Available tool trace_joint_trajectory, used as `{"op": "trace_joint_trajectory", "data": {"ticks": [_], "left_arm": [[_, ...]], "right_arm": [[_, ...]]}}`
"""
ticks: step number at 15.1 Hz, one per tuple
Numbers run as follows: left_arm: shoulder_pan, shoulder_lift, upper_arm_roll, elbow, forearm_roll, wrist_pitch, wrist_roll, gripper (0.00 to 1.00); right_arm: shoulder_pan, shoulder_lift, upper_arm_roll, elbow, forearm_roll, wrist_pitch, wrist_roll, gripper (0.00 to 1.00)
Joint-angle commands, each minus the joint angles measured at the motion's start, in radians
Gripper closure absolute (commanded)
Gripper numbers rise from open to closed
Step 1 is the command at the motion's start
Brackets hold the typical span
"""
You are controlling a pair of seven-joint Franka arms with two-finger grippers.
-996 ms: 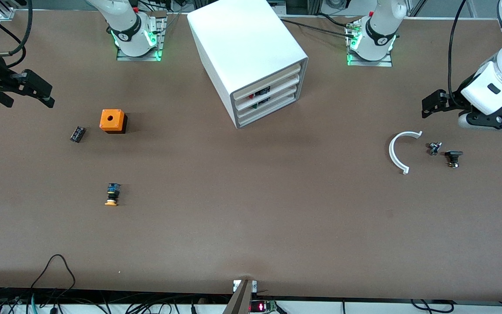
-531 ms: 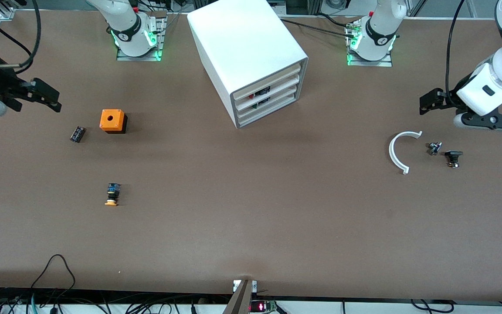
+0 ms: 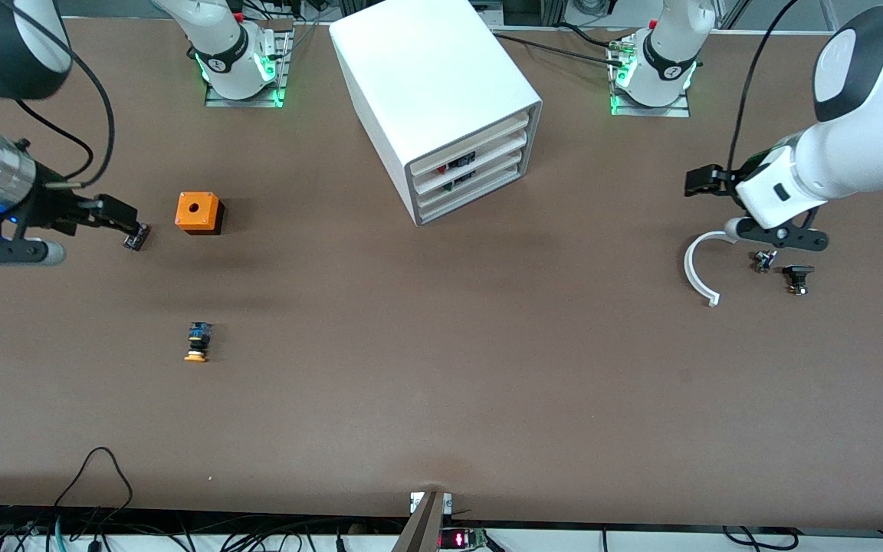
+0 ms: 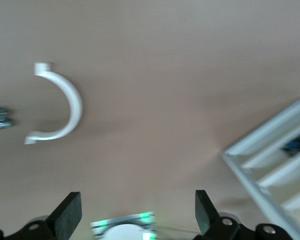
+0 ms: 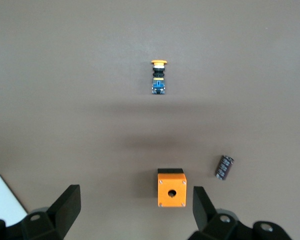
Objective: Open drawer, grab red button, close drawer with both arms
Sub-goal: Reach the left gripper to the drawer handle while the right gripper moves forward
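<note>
Over a small black cylinder (image 3: 136, 236), at the white cabinet's (image 3: 426, 73) nine o'clock in the front view, the right gripper (image 3: 126, 221) hung with jaws spread. The left gripper (image 3: 698, 184), jaws also spread, hung at the cabinet's three o'clock, a white curved clip (image 3: 690, 268) at its six. The button (image 3: 461, 162) showed red inside the shut drawer (image 3: 499, 151).
</note>
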Motion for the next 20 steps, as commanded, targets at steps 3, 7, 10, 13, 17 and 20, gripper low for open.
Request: {"op": "trace_joint_trajectory", "data": {"ticks": [3, 7, 10, 13, 17, 20], "left_arm": [[0.012, 0.109, 0.002, 0.011, -0.368, -0.015, 0.162, 0.00], [-0.001, 0.160, -0.002, -0.112, -0.585, 0.007, 0.442, 0.01], [-0.001, 0.154, -0.032, -0.310, -0.809, 0.080, 0.536, 0.01], [-0.011, 0.177, -0.094, -0.441, -0.909, 0.182, 0.652, 0.01], [-0.021, 0.273, -0.137, -0.482, -0.967, 0.185, 0.907, 0.02], [-0.021, 0.321, -0.180, -0.507, -1.042, 0.185, 1.021, 0.23]], "right_arm": [[0.003, 0.078, 0.006, 0.006, -0.010, 0.078, 0.021, 0.01], [0.029, 0.130, 0.006, 0.006, -0.007, 0.136, 0.024, 0.01], [0.047, 0.170, 0.006, 0.007, -0.009, 0.172, 0.058, 0.01], [0.079, 0.195, 0.006, 0.012, -0.012, 0.196, 0.096, 0.01], [0.104, 0.230, 0.006, 0.018, -0.004, 0.218, 0.122, 0.01], [0.105, 0.258, 0.006, 0.023, 0.001, 0.227, 0.148, 0.01]]}}
